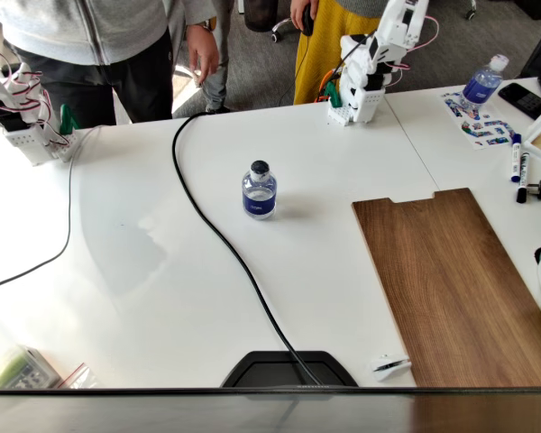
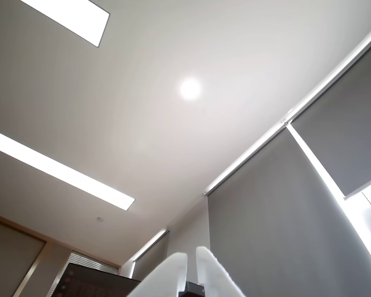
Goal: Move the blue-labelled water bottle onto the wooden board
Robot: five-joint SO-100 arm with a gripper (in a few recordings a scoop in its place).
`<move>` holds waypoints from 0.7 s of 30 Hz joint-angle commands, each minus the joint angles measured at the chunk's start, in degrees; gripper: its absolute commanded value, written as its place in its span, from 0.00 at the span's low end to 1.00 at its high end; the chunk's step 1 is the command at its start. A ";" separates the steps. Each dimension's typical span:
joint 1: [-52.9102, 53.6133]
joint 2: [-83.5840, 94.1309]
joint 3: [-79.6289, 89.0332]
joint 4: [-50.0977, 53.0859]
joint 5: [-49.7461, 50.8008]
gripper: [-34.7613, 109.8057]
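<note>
Claw [image 2: 191, 275] fingers stand slightly parted, gripping nothing, pointing up at the ceiling [image 2: 142, 124].

A black cable [image 1: 218, 236] snakes across the white surface [image 1: 126, 271]. A white-capped bottle [image 1: 481, 87], markers [image 1: 516, 158] and a phone [image 1: 523, 99] lie far right.
</note>
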State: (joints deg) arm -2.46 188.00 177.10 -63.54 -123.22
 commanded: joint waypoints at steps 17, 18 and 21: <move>-1.23 0.97 -7.12 16.17 -2.55 0.24; -1.23 0.97 -9.49 20.30 -2.55 0.24; -0.79 0.70 -16.35 31.46 -2.20 0.24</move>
State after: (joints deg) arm -2.72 188.00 167.17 -40.69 -124.63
